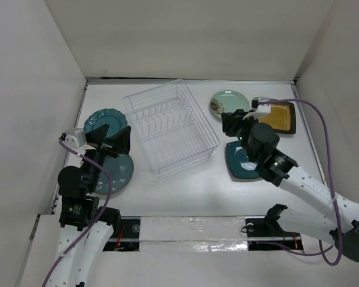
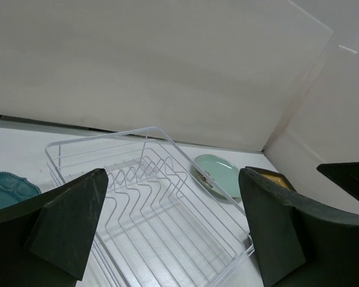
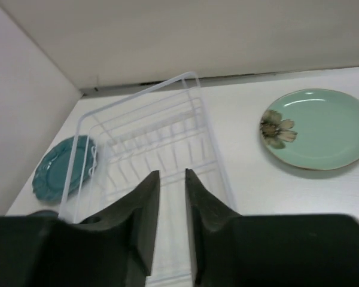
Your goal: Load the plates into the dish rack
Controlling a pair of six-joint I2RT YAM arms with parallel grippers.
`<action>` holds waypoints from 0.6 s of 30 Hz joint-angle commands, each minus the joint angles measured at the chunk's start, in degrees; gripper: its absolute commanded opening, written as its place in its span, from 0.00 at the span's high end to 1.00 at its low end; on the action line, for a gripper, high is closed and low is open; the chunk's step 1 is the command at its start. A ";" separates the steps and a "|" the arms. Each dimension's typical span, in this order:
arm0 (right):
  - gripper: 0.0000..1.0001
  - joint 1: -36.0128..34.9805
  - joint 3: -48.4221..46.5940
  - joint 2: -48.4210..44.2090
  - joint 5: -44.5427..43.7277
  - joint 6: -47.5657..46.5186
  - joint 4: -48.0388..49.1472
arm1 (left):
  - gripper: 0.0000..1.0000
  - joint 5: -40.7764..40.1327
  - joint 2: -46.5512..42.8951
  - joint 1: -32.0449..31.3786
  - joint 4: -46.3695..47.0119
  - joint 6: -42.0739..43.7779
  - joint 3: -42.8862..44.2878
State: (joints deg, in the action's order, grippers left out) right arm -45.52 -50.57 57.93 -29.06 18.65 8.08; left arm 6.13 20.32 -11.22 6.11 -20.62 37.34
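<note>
White wire, the rectangular dish rack [image 1: 170, 128] sits empty between your arms, probably so either one can feed it. All five plates lie flat on the white table [image 1: 185, 194]. The scalloped teal plate [image 1: 100, 119] and round teal-blue plate [image 1: 122, 173] are on the left. The pale green floral plate [image 1: 230, 101], square mustard-yellow plate [image 1: 281, 116] and squarish dark teal plate [image 1: 234, 161] are on the right. Your left gripper [image 2: 172, 179] gapes wide over its two plates, holding nothing. Your right gripper [image 3: 171, 176] is pinched nearly closed, equally empty. Nothing is loaded yet.
</note>
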 commanded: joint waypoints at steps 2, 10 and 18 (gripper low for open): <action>0.61 8.58 3.71 -4.31 8.13 4.72 -1.92 | 0.08 2.13 0.60 -0.99 2.59 0.84 0.10; 0.78 25.03 9.17 -3.62 23.25 9.73 0.80 | 0.07 3.54 0.78 -1.61 2.68 0.76 -2.19; 1.00 34.43 6.10 4.20 23.80 11.49 5.01 | 0.36 5.03 0.60 -2.75 3.04 1.55 -3.24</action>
State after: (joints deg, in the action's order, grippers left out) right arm -13.02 -41.28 60.25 -6.02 28.97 8.27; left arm 9.69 20.80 -13.28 6.17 -20.16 34.37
